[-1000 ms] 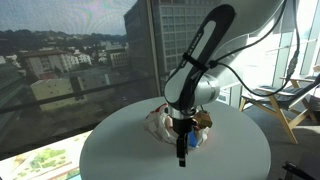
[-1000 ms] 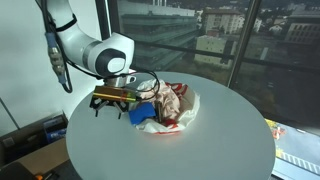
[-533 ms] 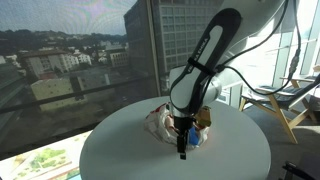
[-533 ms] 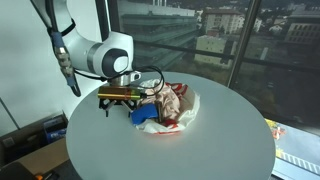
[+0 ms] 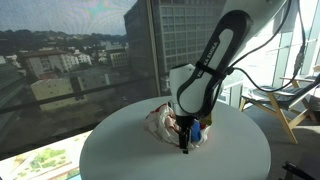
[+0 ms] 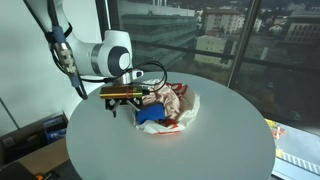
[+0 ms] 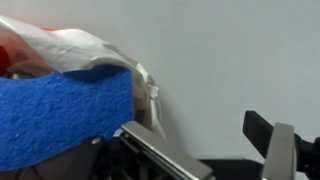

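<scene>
My gripper [image 7: 212,148] is open and empty, with bare white tabletop between its fingers. It hangs low over the round white table [image 6: 200,150], right beside a blue sponge [image 7: 60,115]. The sponge lies against one finger's outer side, not between the fingers. It rests at the edge of a crumpled white plastic bag [image 7: 80,48] holding reddish things. In both exterior views the gripper [image 5: 184,145] [image 6: 118,100] points down at the table next to the blue sponge [image 5: 196,131] [image 6: 150,116] and the bag pile [image 5: 160,120] [image 6: 175,103].
The table stands beside large windows over a city. A black cable runs along the arm near the gripper [image 6: 150,72]. A wooden chair [image 5: 275,108] stands past the table's far side. The table rim [image 5: 95,150] is near the window.
The gripper has moved sideways toward the bag pile and now sits right next to the blue sponge. The pile looks unmoved except for the blue sponge, which has shifted a little.
</scene>
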`<state>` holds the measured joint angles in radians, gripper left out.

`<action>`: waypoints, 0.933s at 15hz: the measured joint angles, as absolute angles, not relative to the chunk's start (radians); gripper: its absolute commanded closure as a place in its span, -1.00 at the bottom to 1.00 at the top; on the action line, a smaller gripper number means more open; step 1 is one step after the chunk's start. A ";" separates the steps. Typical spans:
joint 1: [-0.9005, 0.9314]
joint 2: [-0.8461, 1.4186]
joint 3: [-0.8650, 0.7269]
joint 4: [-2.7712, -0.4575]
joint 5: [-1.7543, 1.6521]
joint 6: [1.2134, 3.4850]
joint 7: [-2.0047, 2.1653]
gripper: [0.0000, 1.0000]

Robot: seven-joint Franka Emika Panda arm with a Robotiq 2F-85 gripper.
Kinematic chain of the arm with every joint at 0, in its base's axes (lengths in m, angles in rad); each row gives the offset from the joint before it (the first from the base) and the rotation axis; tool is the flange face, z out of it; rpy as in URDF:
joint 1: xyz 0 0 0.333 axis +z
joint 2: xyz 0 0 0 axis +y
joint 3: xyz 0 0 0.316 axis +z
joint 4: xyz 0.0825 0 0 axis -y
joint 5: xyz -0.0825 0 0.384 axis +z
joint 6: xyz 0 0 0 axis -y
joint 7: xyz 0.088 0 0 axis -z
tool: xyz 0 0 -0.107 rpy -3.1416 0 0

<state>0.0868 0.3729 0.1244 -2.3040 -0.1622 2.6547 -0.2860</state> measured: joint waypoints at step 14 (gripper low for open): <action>0.040 0.481 0.108 -2.284 -0.180 2.836 -0.265 -0.02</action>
